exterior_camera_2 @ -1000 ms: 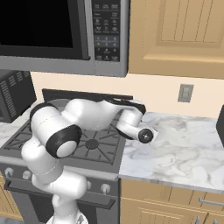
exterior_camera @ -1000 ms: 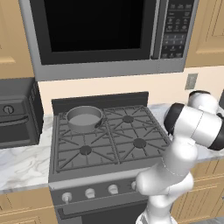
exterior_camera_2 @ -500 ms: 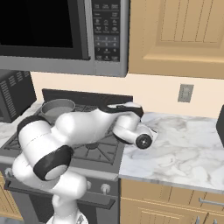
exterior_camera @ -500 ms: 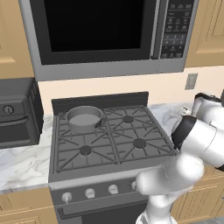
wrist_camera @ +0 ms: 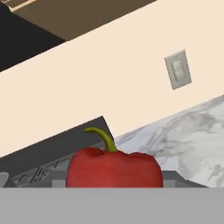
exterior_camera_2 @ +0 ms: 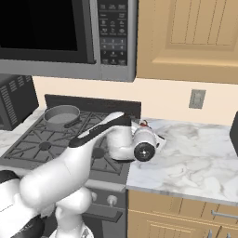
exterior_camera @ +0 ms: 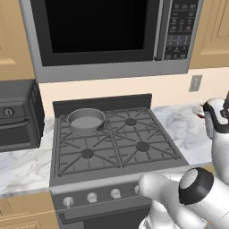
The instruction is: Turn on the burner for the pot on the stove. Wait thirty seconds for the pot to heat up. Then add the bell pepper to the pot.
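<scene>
Gripper [exterior_camera_2: 155, 135] closed around bell pepper [wrist_camera: 114, 168], held clear of counter [exterior_camera_2: 195, 160] for carrying toward pot [exterior_camera: 85, 121].

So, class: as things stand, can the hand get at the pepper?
Probably yes. In the hand view the pepper sits right ahead of the hand, close, stem up, with nothing between; whether the hand already holds it cannot be told.

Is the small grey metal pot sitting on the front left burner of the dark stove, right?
Not quite. The small grey metal pot sits on the back left burner of the dark grey gas stove, close to the raised back panel. The left base view shows it; the front left burner is bare.
</scene>
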{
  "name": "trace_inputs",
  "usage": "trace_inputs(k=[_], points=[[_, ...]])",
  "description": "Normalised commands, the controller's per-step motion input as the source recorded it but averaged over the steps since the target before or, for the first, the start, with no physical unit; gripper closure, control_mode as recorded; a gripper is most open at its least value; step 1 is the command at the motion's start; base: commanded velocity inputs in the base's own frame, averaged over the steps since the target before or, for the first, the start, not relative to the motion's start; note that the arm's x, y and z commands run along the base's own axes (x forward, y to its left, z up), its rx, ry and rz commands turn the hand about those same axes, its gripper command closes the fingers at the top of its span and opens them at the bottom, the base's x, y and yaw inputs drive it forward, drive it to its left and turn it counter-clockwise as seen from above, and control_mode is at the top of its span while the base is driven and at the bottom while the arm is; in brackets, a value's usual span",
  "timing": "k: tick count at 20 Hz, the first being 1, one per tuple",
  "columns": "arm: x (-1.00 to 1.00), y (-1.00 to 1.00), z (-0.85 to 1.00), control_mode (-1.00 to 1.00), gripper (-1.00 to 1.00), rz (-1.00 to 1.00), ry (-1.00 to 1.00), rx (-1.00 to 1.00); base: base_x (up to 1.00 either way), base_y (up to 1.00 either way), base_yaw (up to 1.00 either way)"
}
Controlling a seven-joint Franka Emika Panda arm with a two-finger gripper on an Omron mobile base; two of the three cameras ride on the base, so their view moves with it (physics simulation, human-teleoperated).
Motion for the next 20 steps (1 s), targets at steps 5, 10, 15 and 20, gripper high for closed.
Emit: trace_inputs(k=[5, 10, 15, 20], points=[[-1.0, 0.0, 0.91, -1.0, 1.0, -0.09, 0.09, 0.0, 0.0, 0.0, 0.0], [-1.0, 0.11, 0.5, -1.0, 1.0, -0.06, 0.15, 0.0, 0.0, 0.0, 0.0], [-0.88, 0.5, 0.1, -1.0, 1.0, 0.02, 0.18, -0.08, 0.0, 0.0, 0.0], [-0.38, 1.0, 0.0, -1.0, 1.0, 0.27, 0.13, -0.15, 0.0, 0.0, 0.0]])
